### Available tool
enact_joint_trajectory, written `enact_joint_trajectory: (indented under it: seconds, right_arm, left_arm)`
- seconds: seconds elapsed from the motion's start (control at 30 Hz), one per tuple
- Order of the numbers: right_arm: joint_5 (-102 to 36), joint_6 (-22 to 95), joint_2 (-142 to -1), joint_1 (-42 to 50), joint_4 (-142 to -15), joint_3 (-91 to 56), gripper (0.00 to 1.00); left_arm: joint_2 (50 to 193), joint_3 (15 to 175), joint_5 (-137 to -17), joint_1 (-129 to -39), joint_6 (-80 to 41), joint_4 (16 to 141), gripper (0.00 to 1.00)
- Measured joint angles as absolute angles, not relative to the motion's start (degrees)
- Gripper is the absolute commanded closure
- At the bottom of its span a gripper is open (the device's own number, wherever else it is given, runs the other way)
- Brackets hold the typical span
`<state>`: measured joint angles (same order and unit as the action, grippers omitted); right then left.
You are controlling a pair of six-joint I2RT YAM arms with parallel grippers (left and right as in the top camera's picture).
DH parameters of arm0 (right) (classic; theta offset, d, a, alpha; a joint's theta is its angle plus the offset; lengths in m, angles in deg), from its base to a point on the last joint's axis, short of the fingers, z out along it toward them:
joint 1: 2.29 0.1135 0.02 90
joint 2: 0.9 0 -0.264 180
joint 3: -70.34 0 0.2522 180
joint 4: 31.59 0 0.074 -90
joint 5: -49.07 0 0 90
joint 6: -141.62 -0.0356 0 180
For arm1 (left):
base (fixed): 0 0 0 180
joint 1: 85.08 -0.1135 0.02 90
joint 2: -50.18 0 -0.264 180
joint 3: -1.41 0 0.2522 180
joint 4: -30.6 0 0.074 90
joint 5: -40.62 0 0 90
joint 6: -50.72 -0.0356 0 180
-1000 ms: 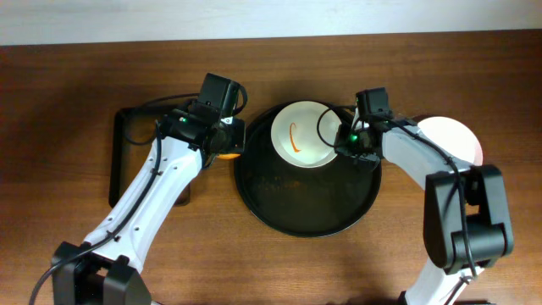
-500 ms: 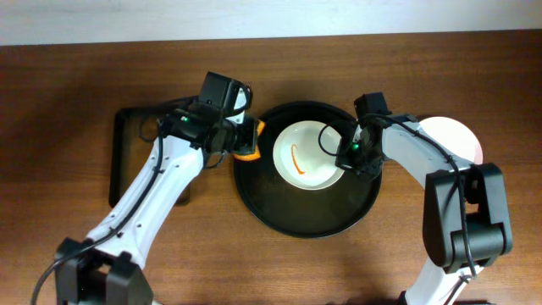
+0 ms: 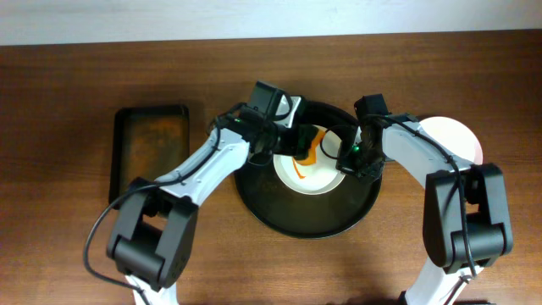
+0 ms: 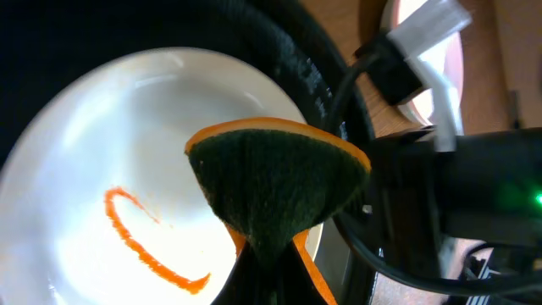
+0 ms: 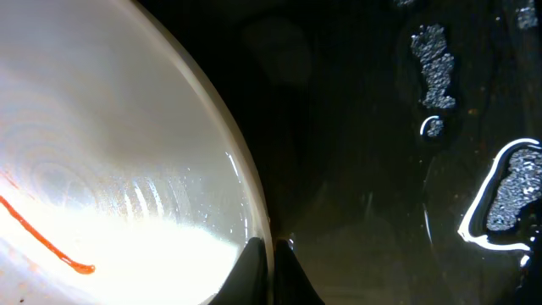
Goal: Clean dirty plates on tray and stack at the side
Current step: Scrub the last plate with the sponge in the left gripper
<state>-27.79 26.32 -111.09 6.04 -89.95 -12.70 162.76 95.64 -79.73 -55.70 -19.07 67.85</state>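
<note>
Left jaws clenched on sponge (image 4: 275, 182), newly swung over streaked plate (image 3: 315, 176), right jaws pinching its rim

Glossy plate (image 3: 318, 178), shiny tray (image 3: 305, 216), rough sponge (image 4: 271, 186)

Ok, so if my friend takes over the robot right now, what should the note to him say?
Left gripper: shut on the sponge, held over the plate.
Right gripper: shut on that plate's right rim.
The plate lies in the tray, with an orange streak not yet wiped.
Done: a white side plate sits right of the tray; whether it is one plate or a stack cannot be told.
Left: wipe the streak off, then put this plate on the side plate.
</note>
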Motion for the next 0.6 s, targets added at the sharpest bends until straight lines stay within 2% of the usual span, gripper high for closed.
enact_joint_trajectory:
  seconds: [0.2,0.6]
  right_arm:
    - [-27.8,26.4,-111.1,6.0,-90.2,-12.7,0.96]
    - [-27.8,26.4,-111.1,6.0,-90.2,-12.7,0.96]
  left_arm:
    - [167.7,95.6,-81.0,-55.0,-12.1,65.9,1.00]
    - [171.0,95.7,-81.2,-52.9,-9.4,65.9,1.00]
